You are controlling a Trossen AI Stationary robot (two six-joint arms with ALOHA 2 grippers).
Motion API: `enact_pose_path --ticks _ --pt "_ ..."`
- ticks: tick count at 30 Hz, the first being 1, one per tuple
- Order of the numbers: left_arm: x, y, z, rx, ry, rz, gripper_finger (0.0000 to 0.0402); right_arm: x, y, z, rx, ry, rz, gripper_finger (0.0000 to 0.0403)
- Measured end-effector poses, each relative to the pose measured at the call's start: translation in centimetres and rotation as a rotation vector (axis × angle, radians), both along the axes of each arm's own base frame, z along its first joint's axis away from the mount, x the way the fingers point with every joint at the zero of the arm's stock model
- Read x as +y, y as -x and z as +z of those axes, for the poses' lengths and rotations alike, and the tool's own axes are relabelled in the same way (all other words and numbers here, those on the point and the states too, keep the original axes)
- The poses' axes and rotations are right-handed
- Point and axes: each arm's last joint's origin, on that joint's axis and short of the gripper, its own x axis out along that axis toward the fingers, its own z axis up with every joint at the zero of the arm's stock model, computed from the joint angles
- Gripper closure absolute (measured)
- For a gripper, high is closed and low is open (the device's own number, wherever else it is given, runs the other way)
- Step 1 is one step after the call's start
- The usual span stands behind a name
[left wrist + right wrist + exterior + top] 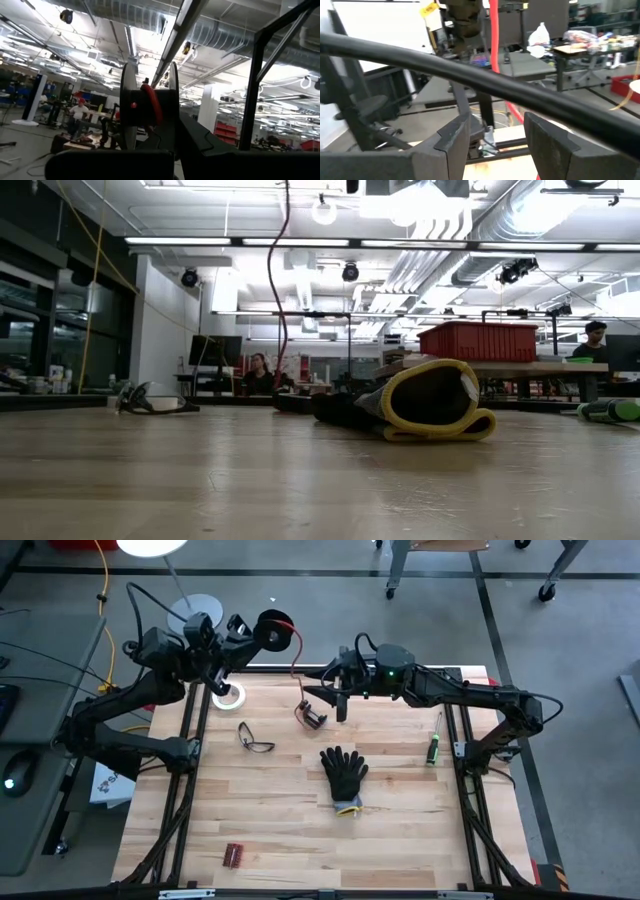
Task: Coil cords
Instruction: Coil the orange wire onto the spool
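The black spool (273,628) with the red cord wound on its hub (151,102) is up in the air at the table's far edge. My left gripper (248,632) is shut on it. From the spool the cord (297,660) hangs down, and its end (312,717) lies on the table. In the low view the cord (283,290) drops from above to the tabletop. My right gripper (325,698) stands open beside the hanging cord. In its wrist view the cord (494,45) runs beyond the gap between the fingers (452,142), and I cannot tell whether they touch it. My left gripper is shut on the spool at its near side (142,135), but the gripper's own dark body hides the place of contact. The spool stands on edge just past the fingers, lifted clear of the table. The cord hangs slack from it.
On the table lie a white tape ring (229,695), safety glasses (256,738), a black glove (344,775) with a yellow cuff (440,405), a green-handled screwdriver (434,745) and a small red thing (235,855) near the front. People sit in the room behind.
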Motion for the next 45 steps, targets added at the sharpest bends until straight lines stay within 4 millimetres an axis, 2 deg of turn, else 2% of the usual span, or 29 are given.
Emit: enact_pose_path --ticks 38,45 --pt "1.1 -0.1 -0.6 0.054 0.106 -0.001 0.0401 -0.2 0.3 0.0 0.022 -0.031 0.058 0.0224" --pt "0.8 -0.5 -1.0 0.099 0.126 -0.015 0.0401 0.0 1.5 0.6 0.055 -0.003 0.058 0.0224"
